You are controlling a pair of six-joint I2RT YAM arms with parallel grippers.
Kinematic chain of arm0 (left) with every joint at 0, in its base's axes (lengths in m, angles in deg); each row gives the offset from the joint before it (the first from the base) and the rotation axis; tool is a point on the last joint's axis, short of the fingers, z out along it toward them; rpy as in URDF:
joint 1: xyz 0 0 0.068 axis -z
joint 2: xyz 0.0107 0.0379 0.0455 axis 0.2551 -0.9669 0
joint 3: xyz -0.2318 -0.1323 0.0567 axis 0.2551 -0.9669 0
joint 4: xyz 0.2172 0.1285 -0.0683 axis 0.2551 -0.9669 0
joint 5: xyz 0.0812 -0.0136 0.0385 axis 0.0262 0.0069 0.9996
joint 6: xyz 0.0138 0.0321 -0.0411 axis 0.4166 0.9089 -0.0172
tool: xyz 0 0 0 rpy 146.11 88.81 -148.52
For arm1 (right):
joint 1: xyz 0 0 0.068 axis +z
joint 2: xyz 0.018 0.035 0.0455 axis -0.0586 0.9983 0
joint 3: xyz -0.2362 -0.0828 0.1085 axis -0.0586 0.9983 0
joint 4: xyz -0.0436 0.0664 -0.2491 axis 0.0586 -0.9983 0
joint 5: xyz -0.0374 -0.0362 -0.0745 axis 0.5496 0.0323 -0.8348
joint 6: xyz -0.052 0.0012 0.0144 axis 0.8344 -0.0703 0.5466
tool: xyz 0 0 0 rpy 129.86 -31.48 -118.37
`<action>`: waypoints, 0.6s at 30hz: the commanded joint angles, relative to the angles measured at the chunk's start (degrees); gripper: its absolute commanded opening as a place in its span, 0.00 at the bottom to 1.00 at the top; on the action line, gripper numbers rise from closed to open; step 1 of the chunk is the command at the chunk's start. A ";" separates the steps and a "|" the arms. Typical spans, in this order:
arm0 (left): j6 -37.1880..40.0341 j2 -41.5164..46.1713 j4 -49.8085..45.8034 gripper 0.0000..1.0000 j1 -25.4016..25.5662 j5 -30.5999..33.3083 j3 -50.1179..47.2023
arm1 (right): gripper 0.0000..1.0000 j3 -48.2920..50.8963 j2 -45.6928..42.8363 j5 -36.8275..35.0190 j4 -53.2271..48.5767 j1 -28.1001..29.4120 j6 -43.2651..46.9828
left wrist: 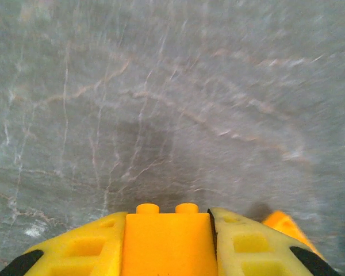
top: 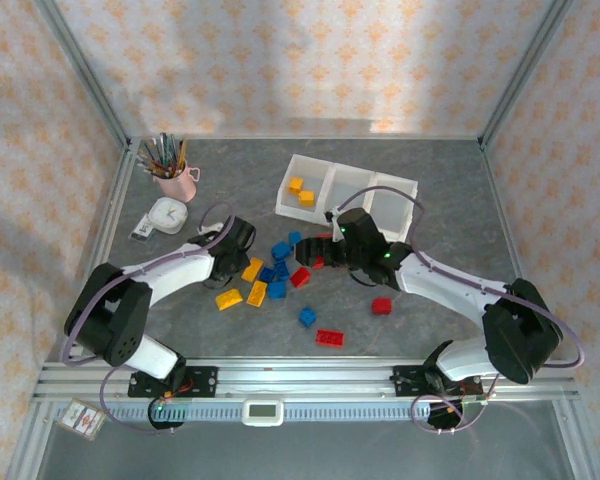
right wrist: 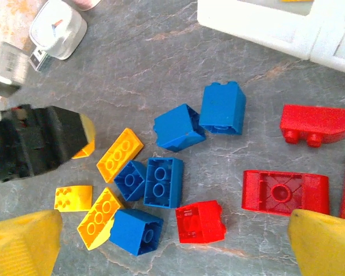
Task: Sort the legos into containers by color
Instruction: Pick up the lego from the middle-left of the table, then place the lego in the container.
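Grey marbled surface point(top: 450, 220), patterned wall panels on three sides. Clock directions are read in the top view, from the middle of the surface.

Containers: long white translucent plastic tray point(top: 302, 163) with three compartments, at 1 o'clock. Pink pencil cup point(top: 177, 184) at 10 o'clock, not part of the sort.

Done so far: two yellow-orange studded plastic bricks point(top: 300, 190) lie in the tray's left compartment. No brick is visible in the middle or right compartment; the right arm point(top: 430, 280) hides part of their near edge.

In hand: left jaws are closed on one yellow-orange brick point(left wrist: 167, 241), studs pointing away from the wrist camera. Cannot tell whether it is lifted off the surface. Judged to be the third yellow piece, bound for the left compartment.

Right jaws are spread wide and hold nothing, hovering over the central heap of blue bricks point(right wrist: 164, 181) and red bricks point(right wrist: 284, 192).

Left to do: nearly everything. Loose yellow bricks point(top: 229, 299) lie at 8 o'clock of the heap. One stray blue brick point(top: 307, 317) and two stray red ones point(top: 329, 337) lie toward 5 o'clock. No blue or red has been sorted that I can see
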 commanded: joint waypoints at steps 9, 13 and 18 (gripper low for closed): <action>3.66 -4.11 -3.53 0.18 4.26 3.97 22.24 | 1.00 -2.18 -4.73 -3.30 -2.93 -8.69 1.84; 5.97 -12.01 -3.51 0.18 5.14 3.54 32.67 | 1.00 -2.44 -4.11 -3.57 -3.41 -12.65 1.40; 8.03 -23.35 -2.62 0.18 5.75 2.82 45.88 | 1.00 -2.43 -2.92 -3.19 -2.02 -17.00 0.38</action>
